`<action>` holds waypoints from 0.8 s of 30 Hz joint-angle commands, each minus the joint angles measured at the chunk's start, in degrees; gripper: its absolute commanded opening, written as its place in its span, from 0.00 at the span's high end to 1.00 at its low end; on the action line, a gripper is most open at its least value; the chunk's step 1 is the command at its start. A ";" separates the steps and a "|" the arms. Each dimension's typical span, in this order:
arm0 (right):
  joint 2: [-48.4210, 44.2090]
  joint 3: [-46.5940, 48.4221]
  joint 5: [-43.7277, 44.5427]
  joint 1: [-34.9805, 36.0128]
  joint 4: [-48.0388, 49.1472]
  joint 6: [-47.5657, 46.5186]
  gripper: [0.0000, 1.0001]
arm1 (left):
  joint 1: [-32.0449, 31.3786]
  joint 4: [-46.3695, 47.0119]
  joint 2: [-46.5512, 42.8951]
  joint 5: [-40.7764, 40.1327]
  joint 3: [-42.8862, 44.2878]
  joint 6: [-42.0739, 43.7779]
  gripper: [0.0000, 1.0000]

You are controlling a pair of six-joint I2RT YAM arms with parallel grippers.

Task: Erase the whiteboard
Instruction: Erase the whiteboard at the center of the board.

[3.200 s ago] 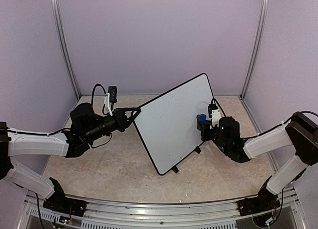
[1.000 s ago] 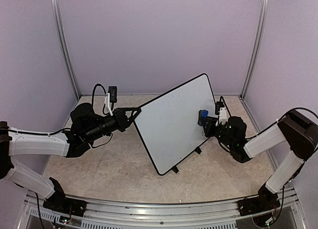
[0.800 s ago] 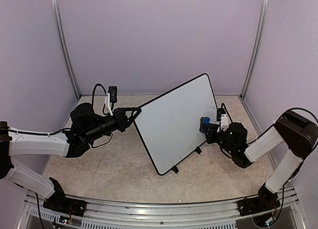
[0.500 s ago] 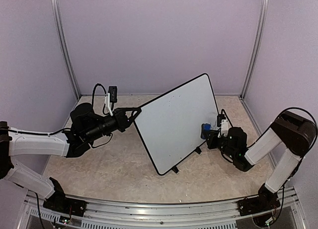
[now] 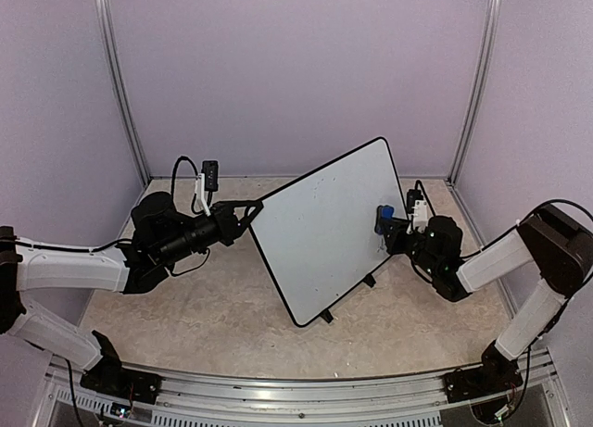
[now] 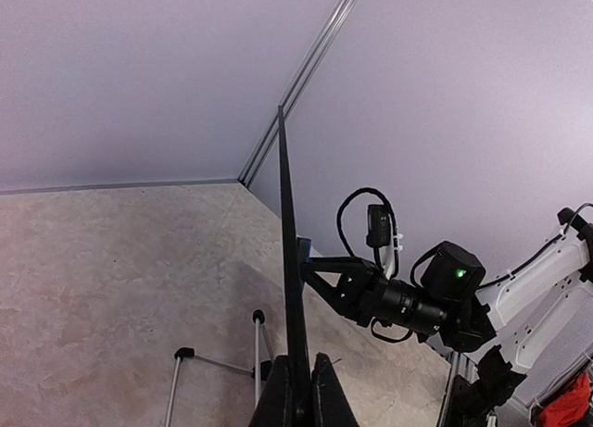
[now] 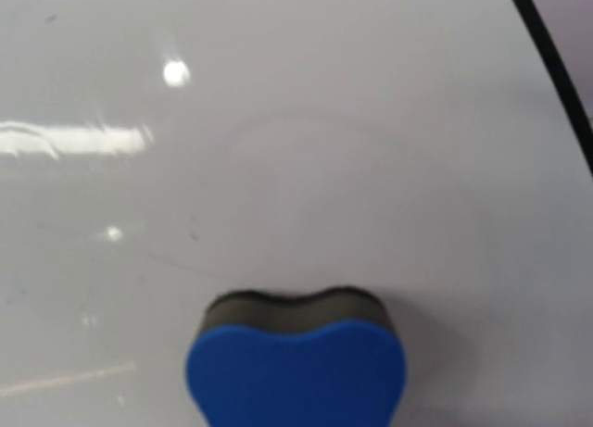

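Observation:
The whiteboard (image 5: pixel 320 228) stands tilted on the table, white with a thin black rim, and I see no clear writing on it. My left gripper (image 5: pixel 252 210) is shut on its left rim; the left wrist view shows the board edge-on (image 6: pixel 285 251) between the closed fingers (image 6: pixel 278 399). My right gripper (image 5: pixel 389 223) is shut on a black-and-blue eraser (image 5: pixel 383 213) pressed against the board near its right edge. In the right wrist view the eraser (image 7: pixel 296 367) sits flat on the glossy surface (image 7: pixel 296 140), with faint smudges around it. The right fingers are hidden there.
The board's black stand feet (image 5: pixel 325 316) rest on the beige table top (image 5: pixel 213 307). Its wire stand legs (image 6: pixel 185 355) show behind it in the left wrist view. Purple walls with metal posts (image 5: pixel 120 84) close in the back and sides.
My right gripper slid the eraser down the board's right side, then back up to about mid-height. The left arm and the board have not moved.

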 commanded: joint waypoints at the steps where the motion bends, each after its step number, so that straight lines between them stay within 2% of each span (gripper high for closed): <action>1: 2.11 -3.69 -2.02 -0.40 2.28 1.51 0.78 | -1.56 -6.64 1.16 9.34 -2.24 4.58 1.00; 9: 6.21 -10.42 -4.16 -0.35 9.81 5.68 0.79 | -1.56 -6.29 1.86 9.74 -2.06 4.32 1.00; 12: 4.52 -9.03 -3.80 -0.32 6.90 4.32 0.79 | -1.56 -6.21 2.25 9.90 -1.97 4.28 1.00; 19: -0.24 1.35 0.13 -0.32 -5.14 -1.10 0.78 | -1.48 -6.66 2.22 9.57 -1.86 4.62 1.00; 24: -0.60 5.15 1.49 -0.81 -8.36 -3.18 0.78 | -1.30 -6.84 1.71 9.56 -2.06 4.73 1.00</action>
